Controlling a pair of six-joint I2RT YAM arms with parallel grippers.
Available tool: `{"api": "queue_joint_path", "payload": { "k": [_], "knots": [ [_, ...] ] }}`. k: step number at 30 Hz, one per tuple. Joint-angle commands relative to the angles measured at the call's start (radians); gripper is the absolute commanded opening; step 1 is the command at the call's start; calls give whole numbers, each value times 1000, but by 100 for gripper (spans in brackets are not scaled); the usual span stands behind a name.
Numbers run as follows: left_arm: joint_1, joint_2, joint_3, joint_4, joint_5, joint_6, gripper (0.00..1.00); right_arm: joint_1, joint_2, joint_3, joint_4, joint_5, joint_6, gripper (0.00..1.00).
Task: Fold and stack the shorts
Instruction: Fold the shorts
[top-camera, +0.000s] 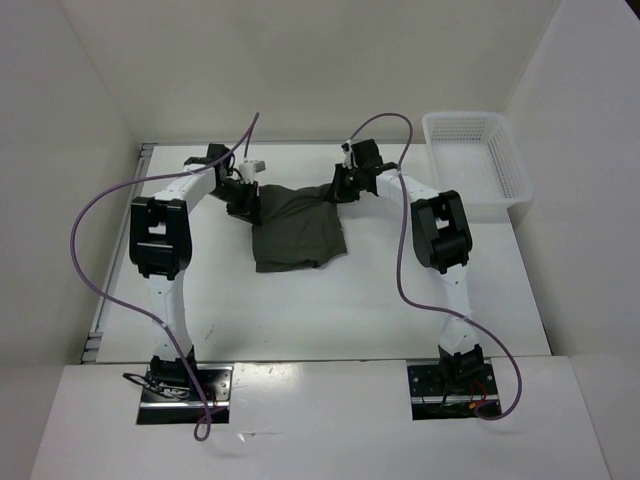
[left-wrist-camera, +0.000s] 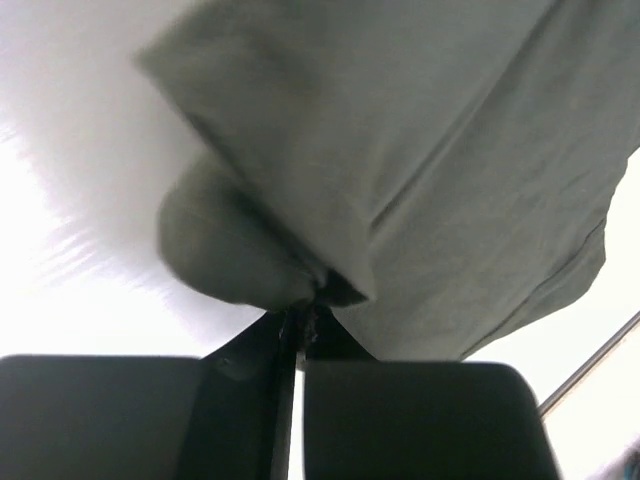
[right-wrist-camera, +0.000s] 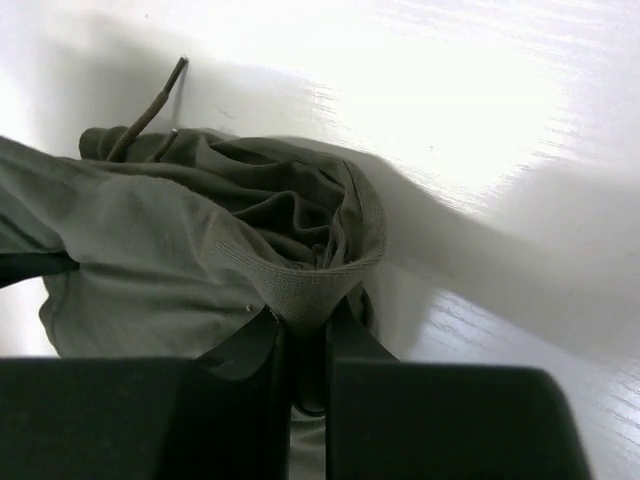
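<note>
Fold in hand: left gripper (top-camera: 243, 203) and right gripper (top-camera: 338, 190) each pinched the shorts (top-camera: 297, 235) (jaws closed on cloth). The next move probably called for letting go of the shorts

Dk olive shorts (top-camera: 297, 232); white mesh basket (top-camera: 512, 177).

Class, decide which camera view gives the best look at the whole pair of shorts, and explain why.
The top external view: it shows the shorts entire, held at both far corners by the left gripper and right gripper. Each wrist view shows only a close-up of pinched cloth.
</note>
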Motion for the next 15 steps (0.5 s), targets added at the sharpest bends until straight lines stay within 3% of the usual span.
{"api": "queue_joint_path", "payload": {
  "k": [1,5,7,8,9,10,11,14,15],
  "knots": [
    [45,37,-36,22,3,5,0,-29,24,64,41,74,5,0],
    [57,65,-36,23,-22,5,1,-29,24,55,32,64,5,0],
    [66,65,-36,23,-22,5,9,-29,24,46,32,64,5,0],
    [66,65,-24,13,-13,5,15,-29,15,46,32,93,5,0],
    [66,65,-24,3,12,14,32,-29,15,46,32,94,-14,3],
    [75,54,-13,-6,38,25,46,-29,4,46,32,94,-25,12],
    [75,27,-13,-7,77,36,55,-29,4,46,32,72,-37,43],
    [85,-51,-13,-16,119,50,69,-29,-41,46,32,34,-82,60],
    [85,-73,-13,-16,128,63,71,-29,-52,58,32,34,-91,60]
  ]
}}
